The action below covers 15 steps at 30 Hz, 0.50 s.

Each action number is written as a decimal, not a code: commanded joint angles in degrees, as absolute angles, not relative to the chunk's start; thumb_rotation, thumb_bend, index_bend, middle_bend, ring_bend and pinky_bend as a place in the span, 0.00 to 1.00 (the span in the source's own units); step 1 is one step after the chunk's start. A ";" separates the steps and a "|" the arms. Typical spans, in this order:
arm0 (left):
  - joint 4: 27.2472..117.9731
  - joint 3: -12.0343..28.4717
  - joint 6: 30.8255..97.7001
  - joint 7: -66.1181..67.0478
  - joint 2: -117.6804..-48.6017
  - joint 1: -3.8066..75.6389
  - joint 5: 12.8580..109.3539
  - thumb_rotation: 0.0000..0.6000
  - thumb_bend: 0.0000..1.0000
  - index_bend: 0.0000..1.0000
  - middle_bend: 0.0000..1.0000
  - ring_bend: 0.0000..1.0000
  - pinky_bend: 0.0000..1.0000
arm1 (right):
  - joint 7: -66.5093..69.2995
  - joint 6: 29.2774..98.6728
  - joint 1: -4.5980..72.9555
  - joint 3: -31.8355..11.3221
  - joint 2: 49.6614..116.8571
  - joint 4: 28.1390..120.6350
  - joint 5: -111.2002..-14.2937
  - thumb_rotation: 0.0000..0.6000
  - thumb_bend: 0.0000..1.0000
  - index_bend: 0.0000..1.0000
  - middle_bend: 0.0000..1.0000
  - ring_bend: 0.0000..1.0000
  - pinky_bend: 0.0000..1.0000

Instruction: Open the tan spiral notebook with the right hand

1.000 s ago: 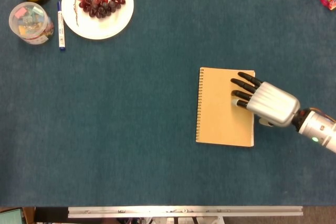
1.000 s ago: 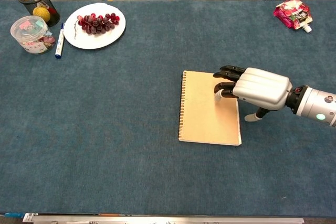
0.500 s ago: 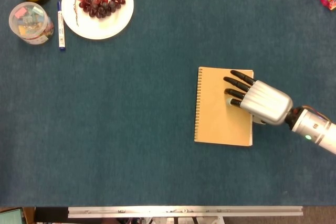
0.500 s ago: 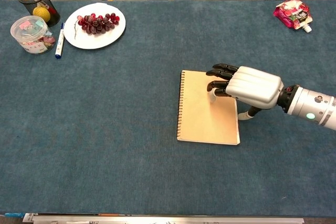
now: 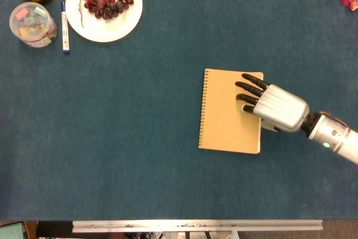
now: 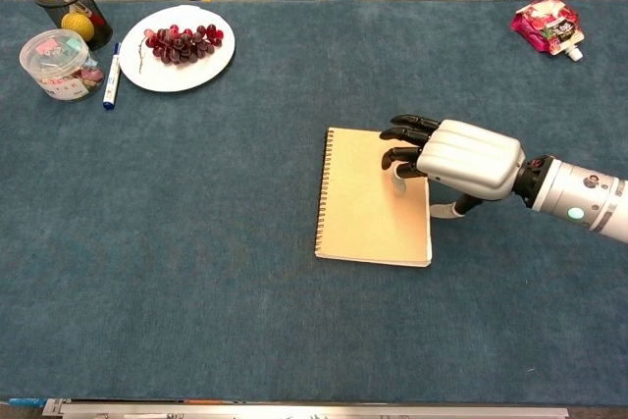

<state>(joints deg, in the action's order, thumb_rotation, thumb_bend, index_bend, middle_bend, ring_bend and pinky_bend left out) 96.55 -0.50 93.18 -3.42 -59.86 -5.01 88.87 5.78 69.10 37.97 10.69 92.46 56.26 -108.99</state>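
Observation:
The tan spiral notebook [image 5: 226, 113] [image 6: 365, 201] lies closed and flat on the blue cloth, its wire spine along the left edge. My right hand [image 5: 273, 105] [image 6: 459, 157] rests palm down over the notebook's right part, dark fingers [image 5: 249, 89] spread across the cover and the thumb at the right edge. It holds nothing. My left hand shows in neither view.
Far left at the back stand a white plate [image 5: 130, 19] of grapes [image 5: 107, 3], a blue marker [image 5: 64, 27], a clear tub of clips [image 5: 32, 23] and a black pen cup [image 6: 74, 7]. A pink pouch [image 6: 549, 26] lies at the back right.
The notebook has slid to the left and slightly toward the back under my right hand, which moved left with it. The cover stays closed.

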 commanded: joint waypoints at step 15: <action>96.26 -0.59 93.18 -4.86 -59.40 -5.09 88.89 1.00 0.41 0.19 0.15 0.12 0.06 | 8.61 71.14 38.44 10.66 97.79 50.30 -109.39 1.00 0.49 0.61 0.35 0.14 0.09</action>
